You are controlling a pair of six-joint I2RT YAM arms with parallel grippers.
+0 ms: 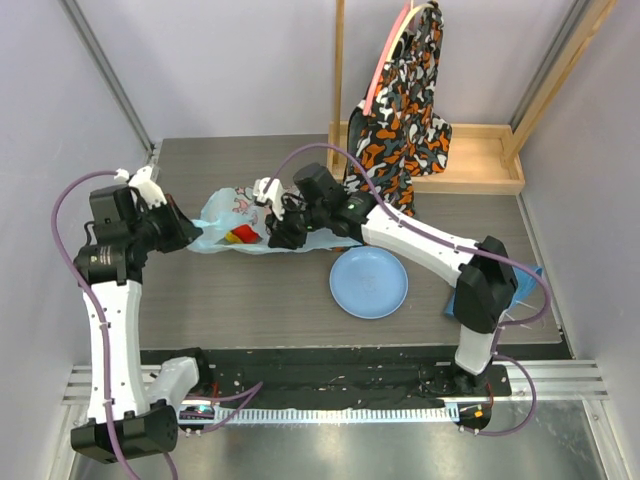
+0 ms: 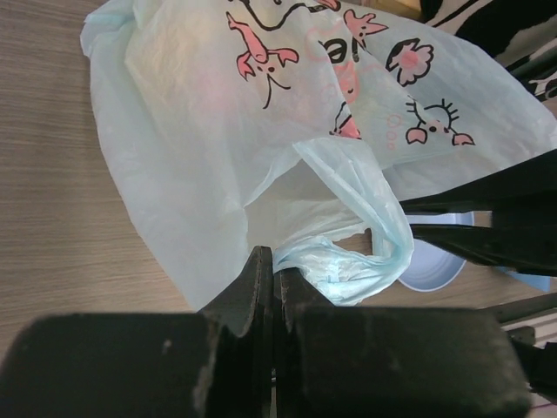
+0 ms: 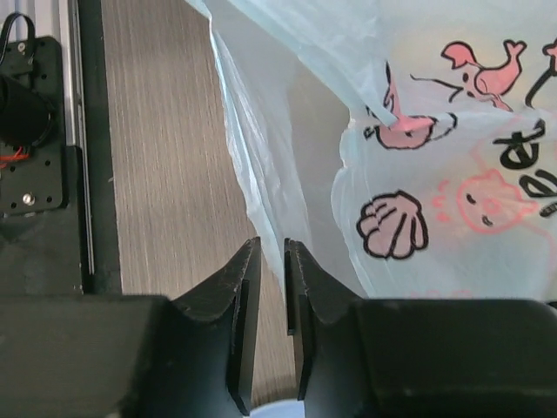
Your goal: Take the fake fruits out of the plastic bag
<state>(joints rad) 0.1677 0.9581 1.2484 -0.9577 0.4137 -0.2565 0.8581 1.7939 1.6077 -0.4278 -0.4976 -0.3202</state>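
Note:
The plastic bag [image 1: 228, 218] lies crumpled on the table at centre left, light blue with pink prints. A red fruit [image 1: 245, 234] and a bit of yellow beside it show at its mouth; other fruits are hidden. My left gripper [image 1: 193, 238] is at the bag's left end, shut on a bunched loop of the bag [image 2: 348, 261], as the left wrist view [image 2: 275, 266] shows. My right gripper [image 1: 279, 236] is at the bag's right side. In the right wrist view [image 3: 272, 252] its jaws stand a narrow gap apart, with the bag's edge [image 3: 261, 174] running to the tips.
A round pale-blue plate [image 1: 369, 283] sits right of the bag, near my right arm. A wooden tray [image 1: 480, 160] and a hanging patterned cloth [image 1: 405, 110] stand at the back right. A solid blue cloth [image 1: 530, 285] lies at the right edge.

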